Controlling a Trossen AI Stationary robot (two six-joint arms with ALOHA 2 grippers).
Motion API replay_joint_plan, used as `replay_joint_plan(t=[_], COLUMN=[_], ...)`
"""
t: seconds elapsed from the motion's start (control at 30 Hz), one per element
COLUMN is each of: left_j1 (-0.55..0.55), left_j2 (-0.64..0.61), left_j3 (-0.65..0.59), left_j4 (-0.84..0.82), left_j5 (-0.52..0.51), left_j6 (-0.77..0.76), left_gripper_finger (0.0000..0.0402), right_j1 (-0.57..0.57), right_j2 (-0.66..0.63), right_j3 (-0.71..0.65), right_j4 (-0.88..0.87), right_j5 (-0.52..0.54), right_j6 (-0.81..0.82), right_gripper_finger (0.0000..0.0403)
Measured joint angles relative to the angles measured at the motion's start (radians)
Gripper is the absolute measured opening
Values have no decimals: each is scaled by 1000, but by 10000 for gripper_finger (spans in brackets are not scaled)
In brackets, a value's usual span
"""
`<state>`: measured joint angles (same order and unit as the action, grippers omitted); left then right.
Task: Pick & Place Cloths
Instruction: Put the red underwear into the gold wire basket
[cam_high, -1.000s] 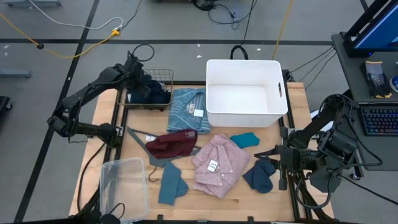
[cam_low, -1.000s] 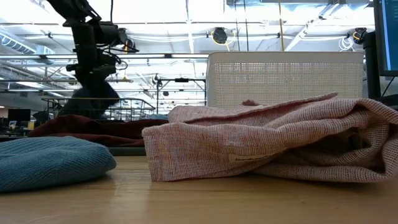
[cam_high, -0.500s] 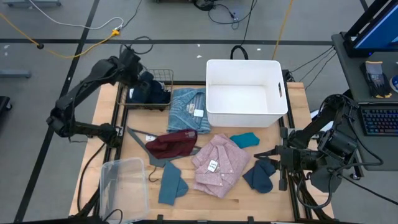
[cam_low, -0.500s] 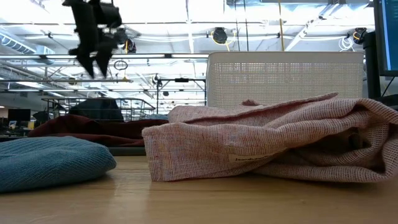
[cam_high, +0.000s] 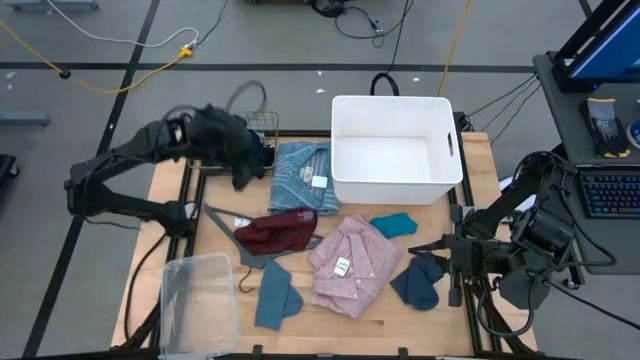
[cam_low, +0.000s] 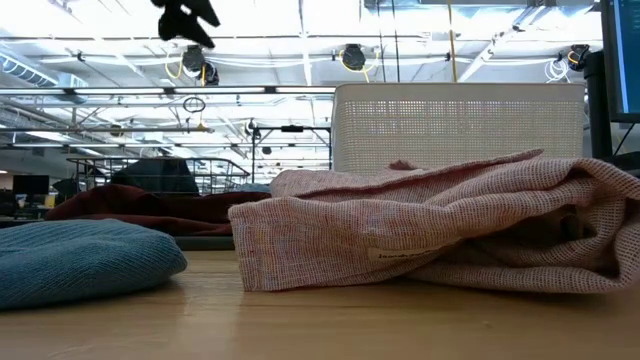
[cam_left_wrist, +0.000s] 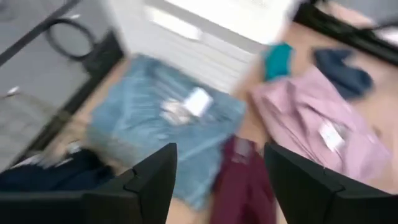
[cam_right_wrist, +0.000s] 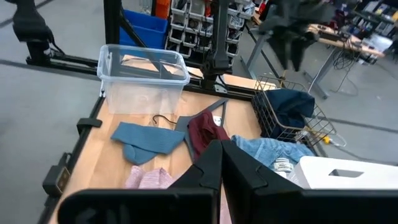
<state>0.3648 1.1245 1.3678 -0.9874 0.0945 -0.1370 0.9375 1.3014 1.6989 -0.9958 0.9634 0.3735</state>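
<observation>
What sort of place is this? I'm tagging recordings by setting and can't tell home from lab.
Most likely a robotics lab or workshop, not a home. The wooden table sits in a metal frame on a grey floor crossed by loose cables, a keyboard sits beside it, and shelves of parts bins stand beyond.

The right claw (cam_right_wrist: 221, 163) sits pressed shut over the wooden surface (cam_right_wrist: 112, 162). Beyond lie a slate-blue folded cloth (cam_right_wrist: 146, 138), a maroon crumpled cloth (cam_right_wrist: 205, 133) and a clear plastic bin (cam_right_wrist: 142, 76); a dark navy cloth (cam_right_wrist: 292, 106) fills a brass-coloured wire basket (cam_right_wrist: 311, 127).

The left gripper (cam_high: 243, 170) is blurred above the table's back left corner; the dark navy piece (cam_high: 258, 155) is partly hidden under it.
</observation>
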Motion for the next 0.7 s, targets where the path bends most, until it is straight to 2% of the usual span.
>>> replay_joint_plan(t=[0.13,0.3,0.5,0.7], left_j1=[-197,-364,-455,-467], left_j2=[27,101,235,380], left_j3=[0,0,0,0], left_j4=[0,5,9,4], left_j5=[-89,-176,-234,-253], left_j6=[-9,-48,-53,-59], left_gripper_finger=[239,239,239,239], right_j1=[0,0,0,0], right_j2=[0,0,0,0], right_j3=[0,0,0,0], right_j4=[0,-5,-43,-49], right_j5=[0,0,-38,-52], right_j6=[-26,-27,-13,7], right_gripper_finger=[0,0,0,0])
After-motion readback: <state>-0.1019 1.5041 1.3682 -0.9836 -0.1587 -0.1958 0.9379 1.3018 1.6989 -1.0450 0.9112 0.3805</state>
